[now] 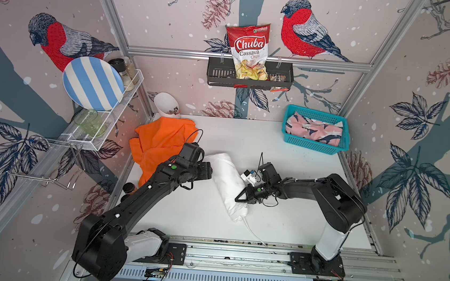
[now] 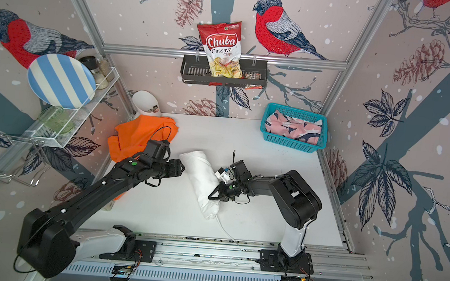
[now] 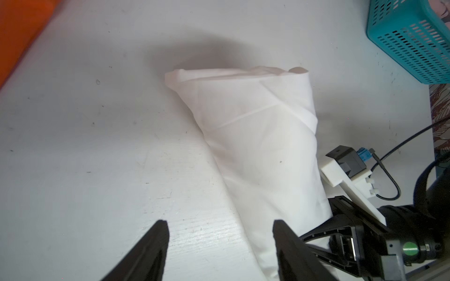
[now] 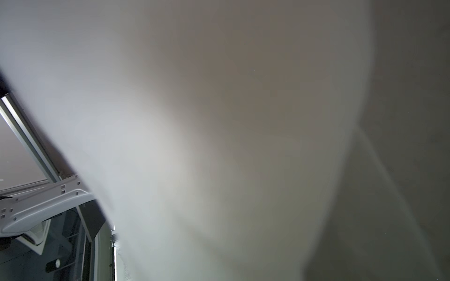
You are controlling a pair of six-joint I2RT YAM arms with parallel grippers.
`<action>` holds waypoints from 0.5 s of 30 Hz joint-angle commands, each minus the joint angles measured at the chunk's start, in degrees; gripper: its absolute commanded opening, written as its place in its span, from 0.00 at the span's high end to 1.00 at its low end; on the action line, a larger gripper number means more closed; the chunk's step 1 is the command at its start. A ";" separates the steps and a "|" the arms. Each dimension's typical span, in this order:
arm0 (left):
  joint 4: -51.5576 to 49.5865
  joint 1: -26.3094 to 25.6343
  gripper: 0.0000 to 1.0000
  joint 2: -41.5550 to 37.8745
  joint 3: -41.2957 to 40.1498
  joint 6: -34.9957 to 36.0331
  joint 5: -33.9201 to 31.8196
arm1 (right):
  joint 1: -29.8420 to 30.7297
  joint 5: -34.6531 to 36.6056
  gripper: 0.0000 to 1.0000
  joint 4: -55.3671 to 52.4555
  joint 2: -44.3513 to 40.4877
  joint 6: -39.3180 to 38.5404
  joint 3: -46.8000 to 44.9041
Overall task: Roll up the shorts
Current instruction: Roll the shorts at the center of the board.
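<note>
Rolled white cloth shorts [image 1: 228, 186] lying far-left to near-right between arms; left gripper [image 3: 220, 222] open beside far half; right gripper [image 1: 241, 198] against near half, closure impossible to tell.

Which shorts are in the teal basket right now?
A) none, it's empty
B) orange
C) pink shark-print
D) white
C: the pink shark-print shorts lie inside the teal basket, while the white shorts, rolled, and the orange shorts, loose, are both outside it on the table.
</note>
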 commanded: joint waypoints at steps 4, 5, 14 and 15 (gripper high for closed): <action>8.09 -0.01 0.30 7.91 -0.43 -0.44 5.81 | -2.19 12.35 0.59 -4.43 0.38 -2.36 -0.61; 8.82 -0.09 0.30 9.26 0.00 -0.40 6.12 | -2.04 13.74 0.54 -5.22 -0.28 -2.59 -0.59; 10.59 -0.09 0.32 22.40 5.13 1.77 1.72 | 5.52 49.51 0.18 -30.28 -13.48 -8.93 9.58; 10.93 -0.09 0.33 23.37 5.20 1.90 1.67 | 7.10 53.51 0.15 -33.48 -13.68 -9.47 11.58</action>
